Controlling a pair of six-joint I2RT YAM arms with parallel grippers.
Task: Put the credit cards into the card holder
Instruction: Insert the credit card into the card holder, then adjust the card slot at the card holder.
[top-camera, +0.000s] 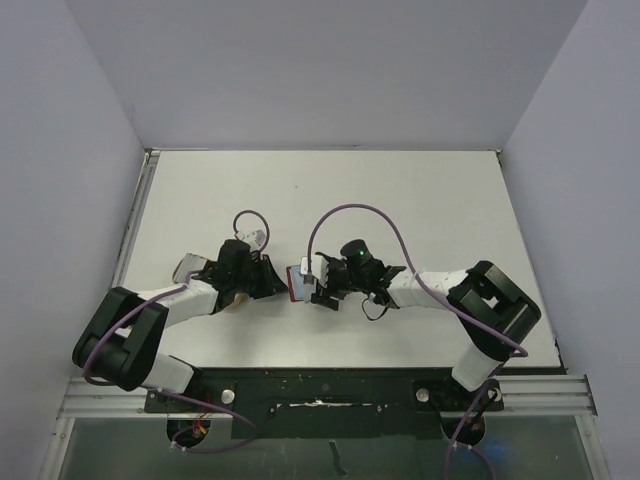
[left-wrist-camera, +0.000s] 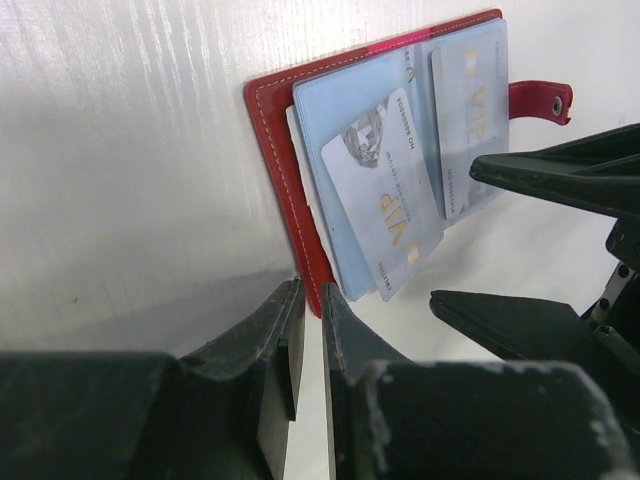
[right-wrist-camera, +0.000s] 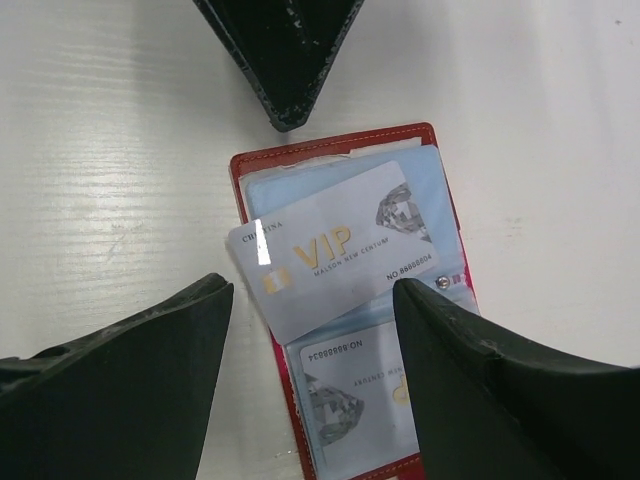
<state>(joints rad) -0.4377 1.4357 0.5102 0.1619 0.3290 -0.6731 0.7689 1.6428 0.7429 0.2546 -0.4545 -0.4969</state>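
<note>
Left wrist view: left gripper pinching the flat red wallet is risking shaking its crooked pale plastic card off; right gripper is hanging open.

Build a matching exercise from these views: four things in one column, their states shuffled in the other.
1 card holder
2 tilted VIP card
3 second card
4 right tool

A open, one finger over the holder, the other beside it
B red, lying unfolded
C askew, corner past the holder's edge
D straight, aligned with the holder

Pairs: 1-B, 2-C, 3-D, 4-A
</note>
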